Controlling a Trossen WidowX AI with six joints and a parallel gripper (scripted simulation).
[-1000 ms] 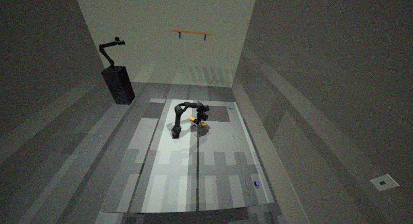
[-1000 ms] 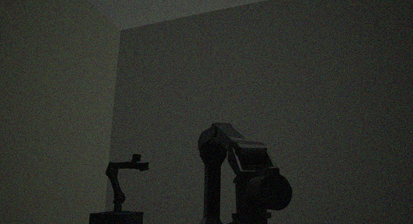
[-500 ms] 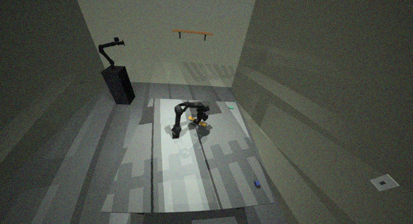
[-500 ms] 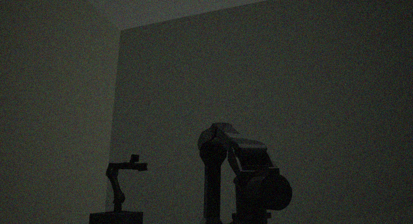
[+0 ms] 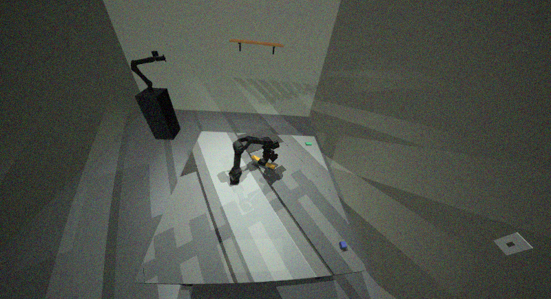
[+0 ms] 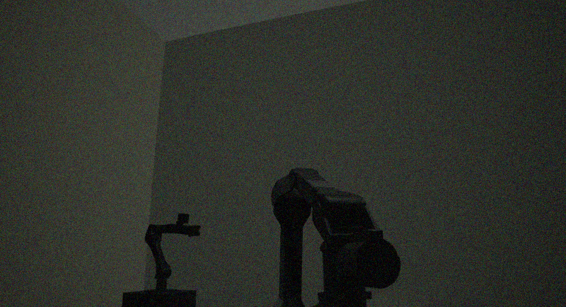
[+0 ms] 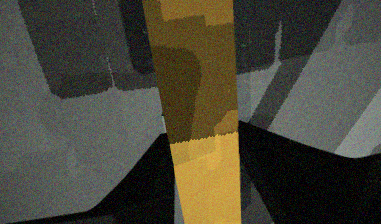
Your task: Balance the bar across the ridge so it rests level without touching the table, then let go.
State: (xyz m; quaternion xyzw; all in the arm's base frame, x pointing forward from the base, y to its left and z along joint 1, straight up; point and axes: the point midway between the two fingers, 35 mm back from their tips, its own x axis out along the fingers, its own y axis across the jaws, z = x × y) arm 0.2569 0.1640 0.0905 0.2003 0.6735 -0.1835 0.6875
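A dim room with a grey table (image 5: pixel 215 235) patterned by striped shadows. Near its far end, a black six-joint robot arm (image 5: pixel 239 152) bends over and down. Its gripper (image 5: pixel 268 157) is pinching a long, flat yellow-orange bar (image 5: pixel 264 161), fingers pressed against the bar's sides around its middle. The bar's two ends stick out either side of the gripper, just above the table. From the wrist view, the bar (image 7: pixel 198 110) runs lengthwise through the middle of the picture, partly shadowed. The ridge cannot be made out. A small green block (image 5: pixel 308 144) and a small blue block (image 5: pixel 342 244) lie well apart on the table.
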